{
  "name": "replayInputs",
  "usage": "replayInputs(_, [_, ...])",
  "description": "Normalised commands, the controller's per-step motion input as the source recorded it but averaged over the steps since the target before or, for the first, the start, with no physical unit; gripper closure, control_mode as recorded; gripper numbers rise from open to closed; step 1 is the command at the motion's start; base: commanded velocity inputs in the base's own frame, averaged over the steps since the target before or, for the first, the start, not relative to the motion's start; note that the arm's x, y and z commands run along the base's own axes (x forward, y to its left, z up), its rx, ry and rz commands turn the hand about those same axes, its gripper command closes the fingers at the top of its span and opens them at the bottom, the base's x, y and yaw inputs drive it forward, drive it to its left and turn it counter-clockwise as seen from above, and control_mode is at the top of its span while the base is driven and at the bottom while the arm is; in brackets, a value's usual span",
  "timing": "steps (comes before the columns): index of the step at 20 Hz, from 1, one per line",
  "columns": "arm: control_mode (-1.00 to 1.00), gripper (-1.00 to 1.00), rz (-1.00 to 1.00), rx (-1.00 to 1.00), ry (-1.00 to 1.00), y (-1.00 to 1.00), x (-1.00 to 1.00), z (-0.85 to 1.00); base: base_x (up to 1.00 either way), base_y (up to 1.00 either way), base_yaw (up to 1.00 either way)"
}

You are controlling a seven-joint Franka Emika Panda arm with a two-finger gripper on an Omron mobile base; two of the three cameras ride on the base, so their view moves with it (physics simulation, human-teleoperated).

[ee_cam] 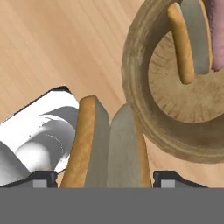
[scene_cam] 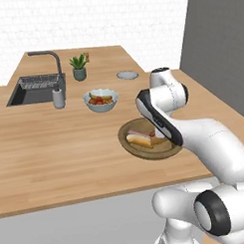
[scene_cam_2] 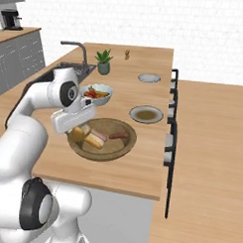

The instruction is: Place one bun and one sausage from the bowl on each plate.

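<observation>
Hand pinches a bun between its fingertips, lifted just outside the bowl rim near the desk's front edge; plates wait toward the right edge, unfilled.

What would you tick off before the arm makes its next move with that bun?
1. Bun sits between the gripper's fingers: ok.
2. Bun is out past the wooden bowl's rim: ok.
3. Grip is firm enough to carry it: cannot tell.
4. Near plate has no food on it: ok.
5. Far plate has no food on it: ok.
6. A sausage is left in the bowl: ok.
</observation>
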Motion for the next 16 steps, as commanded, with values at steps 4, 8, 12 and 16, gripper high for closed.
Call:
replayInputs(4, [-1.00,1.00,-0.07,0.18,-0.14,0.33,-0.30,0.01,0.00,0.00,0.00])
replayInputs(8, [-1.00,1.00,0.00,0.10,-0.16,0.04,-0.01,0.00,0.00,0.00,0.00])
replayInputs(12, [-1.00,1.00,0.00,-0.01,0.00,0.03,0.00,0.00,0.00,0.00,0.00])
replayInputs(16, [1.00,1.00,0.00,0.00,-0.01,0.00,-0.07,-0.02,-0.17,-0.11,-0.02])
